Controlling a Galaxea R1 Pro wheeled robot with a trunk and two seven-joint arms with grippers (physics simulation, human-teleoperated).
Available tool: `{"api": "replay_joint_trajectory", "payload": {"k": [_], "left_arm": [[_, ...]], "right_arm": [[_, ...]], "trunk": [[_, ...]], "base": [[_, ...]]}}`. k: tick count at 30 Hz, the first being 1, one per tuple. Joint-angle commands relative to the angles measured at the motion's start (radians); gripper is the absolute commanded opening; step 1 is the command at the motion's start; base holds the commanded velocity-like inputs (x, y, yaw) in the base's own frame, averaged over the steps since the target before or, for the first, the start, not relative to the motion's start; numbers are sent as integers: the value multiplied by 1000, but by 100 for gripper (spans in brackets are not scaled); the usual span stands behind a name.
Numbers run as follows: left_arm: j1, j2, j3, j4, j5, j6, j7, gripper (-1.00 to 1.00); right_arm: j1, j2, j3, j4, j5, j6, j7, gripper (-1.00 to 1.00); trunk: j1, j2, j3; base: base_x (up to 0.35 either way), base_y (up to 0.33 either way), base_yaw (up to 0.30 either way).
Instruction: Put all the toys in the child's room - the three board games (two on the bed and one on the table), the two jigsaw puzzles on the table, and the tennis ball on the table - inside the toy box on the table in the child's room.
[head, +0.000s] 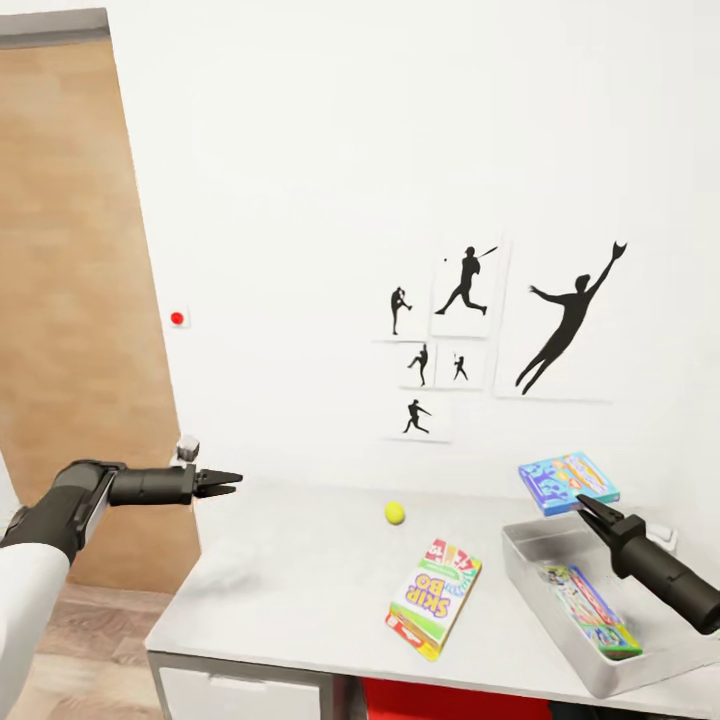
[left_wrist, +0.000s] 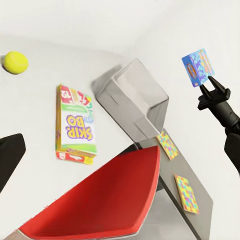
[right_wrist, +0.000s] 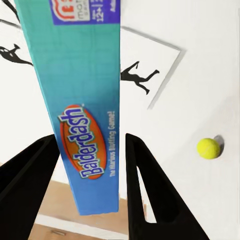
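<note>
My right gripper (head: 583, 502) is shut on a small blue board game (head: 567, 482), held in the air over the far end of the grey toy box (head: 545, 620). In the right wrist view that blue box (right_wrist: 85, 100) stands between the fingers (right_wrist: 150, 185). Another colourful board game (head: 590, 603) lies inside the toy box. A green-yellow board game (head: 435, 598) lies flat on the table (head: 290, 580), with the tennis ball (head: 395, 513) behind it. Two jigsaw puzzles (left_wrist: 167, 143) (left_wrist: 186, 193) lie on the lower grey section. My left gripper (head: 228, 484) hovers open and empty at the table's left end.
A wooden door (head: 70, 300) stands at the left, with a red dot (head: 177, 318) on the wall beside it. Black baseball silhouettes (head: 470, 290) hang on the white wall behind the table. A red object (left_wrist: 100, 200) sits under the table top.
</note>
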Motion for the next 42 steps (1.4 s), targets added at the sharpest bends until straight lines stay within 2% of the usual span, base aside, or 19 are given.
{"api": "replay_joint_trajectory", "payload": {"k": [1,11,25,31,42], "left_arm": [[0,0,4,-1,-10,10,-8,100],[1,0,4,-1,-10,10,-8,100],[1,0,4,-1,-10,9,-8,100],[1,1,4,-1,-10,7,-8,100],[1,0,4,-1,-10,-21,-8,100]], "right_arm": [[-1,0,-6,1,0,6,11,-100],[-1,-2,-39,66,-40,10,11,-100],[-1,-4,-43,83,-42,7,12,-100],[-1,-3,-79,88,-42,10,12,-100],[-1,-2,-90,90,-42,12,12,-100]], "trunk": [[1,-1,0],[1,-1,-9],[1,-1,-30],[1,-1,-38],[1,-1,-53]], "base": [[132,-141,-258],[26,-28,-97],[0,-20,-100],[0,-217,-135],[0,-34,-157]]}}
